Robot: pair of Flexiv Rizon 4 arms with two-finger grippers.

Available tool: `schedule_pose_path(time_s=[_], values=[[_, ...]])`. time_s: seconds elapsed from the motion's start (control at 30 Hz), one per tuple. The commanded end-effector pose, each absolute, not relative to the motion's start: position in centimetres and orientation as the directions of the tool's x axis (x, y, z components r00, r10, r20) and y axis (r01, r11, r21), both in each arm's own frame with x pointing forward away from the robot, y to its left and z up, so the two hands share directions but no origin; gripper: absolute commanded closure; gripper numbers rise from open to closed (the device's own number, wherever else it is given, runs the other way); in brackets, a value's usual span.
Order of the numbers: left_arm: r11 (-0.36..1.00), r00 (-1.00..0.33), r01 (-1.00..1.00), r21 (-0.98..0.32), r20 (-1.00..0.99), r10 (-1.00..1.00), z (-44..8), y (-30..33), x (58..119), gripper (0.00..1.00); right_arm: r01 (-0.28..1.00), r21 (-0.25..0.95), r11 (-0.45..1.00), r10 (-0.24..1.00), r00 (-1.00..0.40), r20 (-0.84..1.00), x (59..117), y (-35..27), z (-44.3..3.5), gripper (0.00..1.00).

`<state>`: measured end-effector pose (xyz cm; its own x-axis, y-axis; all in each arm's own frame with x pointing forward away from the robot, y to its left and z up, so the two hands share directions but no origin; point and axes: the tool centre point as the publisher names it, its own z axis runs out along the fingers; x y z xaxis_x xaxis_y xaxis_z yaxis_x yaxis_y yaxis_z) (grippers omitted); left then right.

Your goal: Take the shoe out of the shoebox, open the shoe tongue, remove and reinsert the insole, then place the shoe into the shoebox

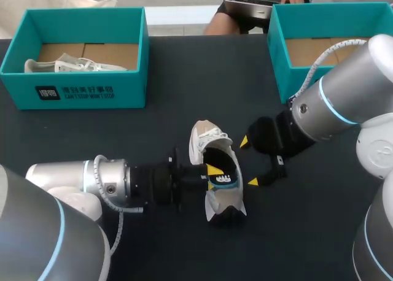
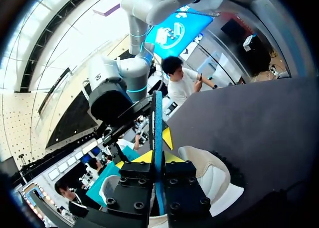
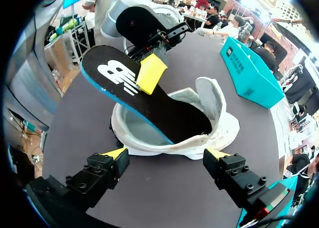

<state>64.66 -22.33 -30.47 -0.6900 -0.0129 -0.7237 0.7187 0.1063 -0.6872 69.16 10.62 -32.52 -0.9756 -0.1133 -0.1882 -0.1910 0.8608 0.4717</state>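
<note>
A white shoe [image 1: 212,143] lies on the dark table [image 1: 153,127] between my two grippers, its tongue folded back. A black insole with a blue edge [image 1: 224,170] sticks out of the shoe's opening, its heel end raised and its toe end inside. My left gripper [image 1: 214,170] is shut on the raised end of the insole [image 3: 149,98]; one yellow fingertip [image 3: 150,72] presses on its top. In the left wrist view the insole [image 2: 158,123] stands edge-on between the fingers. My right gripper [image 3: 165,153] is open beside the shoe [image 3: 199,133], not touching it.
A teal shoebox [image 1: 73,91] at the back left holds another white shoe [image 1: 67,65]. A second teal shoebox [image 1: 288,60] stands at the back right, partly behind my right arm [image 1: 344,103].
</note>
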Motion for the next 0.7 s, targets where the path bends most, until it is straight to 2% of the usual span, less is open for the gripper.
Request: schedule_pose_path(time_s=[0.03,0.7], values=[[0.119,-0.692,0.717,-0.687,-0.722,-0.001,-31.1,-22.7,64.5,1.0,-0.191,0.472,0.861,-0.113,-0.975,-0.19,69.1,10.6,-32.6,0.0],[0.241,-0.647,0.742,-0.626,-0.762,0.013,-34.5,-22.3,69.1,0.98,-0.191,0.472,0.861,-0.113,-0.975,-0.19,69.1,10.6,-32.6,0.0]])
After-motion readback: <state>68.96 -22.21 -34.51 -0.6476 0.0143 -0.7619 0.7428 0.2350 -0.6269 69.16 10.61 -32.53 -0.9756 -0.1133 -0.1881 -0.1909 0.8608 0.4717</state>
